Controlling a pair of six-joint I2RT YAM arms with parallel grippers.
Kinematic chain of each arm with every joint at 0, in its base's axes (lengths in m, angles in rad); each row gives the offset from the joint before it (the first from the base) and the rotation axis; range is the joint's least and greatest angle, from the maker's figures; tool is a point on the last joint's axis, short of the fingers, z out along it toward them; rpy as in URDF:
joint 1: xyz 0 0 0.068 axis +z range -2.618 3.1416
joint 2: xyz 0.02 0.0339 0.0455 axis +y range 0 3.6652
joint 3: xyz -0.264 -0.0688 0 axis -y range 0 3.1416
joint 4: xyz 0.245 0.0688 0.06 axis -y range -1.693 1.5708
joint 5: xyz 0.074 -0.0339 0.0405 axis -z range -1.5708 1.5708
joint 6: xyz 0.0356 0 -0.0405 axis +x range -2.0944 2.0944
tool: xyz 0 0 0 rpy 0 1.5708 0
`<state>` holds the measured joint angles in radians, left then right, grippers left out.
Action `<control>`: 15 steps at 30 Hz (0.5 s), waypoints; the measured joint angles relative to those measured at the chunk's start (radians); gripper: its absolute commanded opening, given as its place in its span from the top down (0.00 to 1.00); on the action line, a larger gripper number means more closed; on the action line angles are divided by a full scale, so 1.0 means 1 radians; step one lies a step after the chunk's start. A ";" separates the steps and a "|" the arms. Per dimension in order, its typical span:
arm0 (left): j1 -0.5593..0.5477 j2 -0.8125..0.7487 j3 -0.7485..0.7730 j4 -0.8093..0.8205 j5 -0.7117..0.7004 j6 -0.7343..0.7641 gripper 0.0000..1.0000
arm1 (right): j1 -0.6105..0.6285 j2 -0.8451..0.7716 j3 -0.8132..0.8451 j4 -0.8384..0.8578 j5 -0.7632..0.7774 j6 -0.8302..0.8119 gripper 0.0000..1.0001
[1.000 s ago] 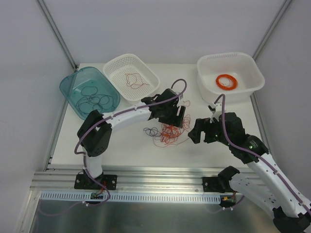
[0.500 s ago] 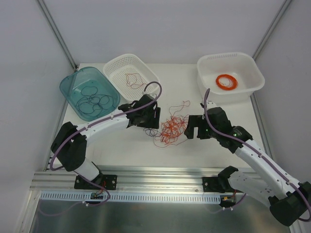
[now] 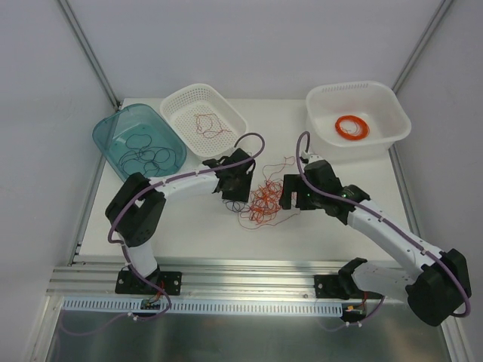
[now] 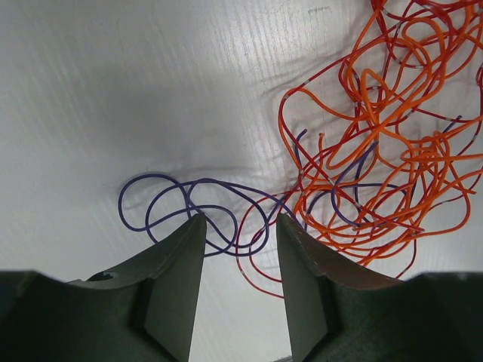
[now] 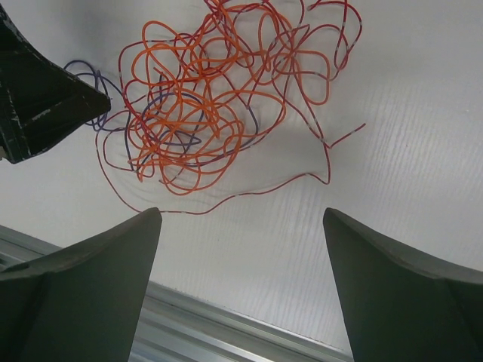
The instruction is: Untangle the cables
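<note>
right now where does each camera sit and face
Top external: above and behind, facing down on the white table; left arm and right arm show.
Left wrist: on the left hand, facing down at the tangle of thin orange, red and purple wires; its fingers show.
Right wrist: on the right hand, facing that tangle; its fingers and the left hand's tip show.
All share the tangle.

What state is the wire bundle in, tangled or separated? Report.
Tangled: orange, red and purple wires loop through one another in a single clump.
</note>
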<state>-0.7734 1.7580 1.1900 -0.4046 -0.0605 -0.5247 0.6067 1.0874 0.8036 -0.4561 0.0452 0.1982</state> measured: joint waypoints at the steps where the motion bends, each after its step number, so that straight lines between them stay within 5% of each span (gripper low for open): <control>1: 0.000 0.010 0.005 0.001 0.000 0.001 0.59 | 0.000 0.012 0.000 0.007 0.000 0.001 0.08; 8: -0.019 0.053 0.010 0.000 0.008 0.002 0.65 | 0.001 0.125 0.020 0.058 -0.006 0.022 0.12; 15: -0.025 0.073 0.010 0.000 0.008 0.003 0.88 | 0.002 0.283 0.058 0.164 -0.023 0.064 0.19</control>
<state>-0.7986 1.8313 1.1999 -0.4046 -0.0528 -0.5220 0.6090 1.3701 0.8616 -0.2924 0.0227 0.2623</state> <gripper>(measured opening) 0.182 0.835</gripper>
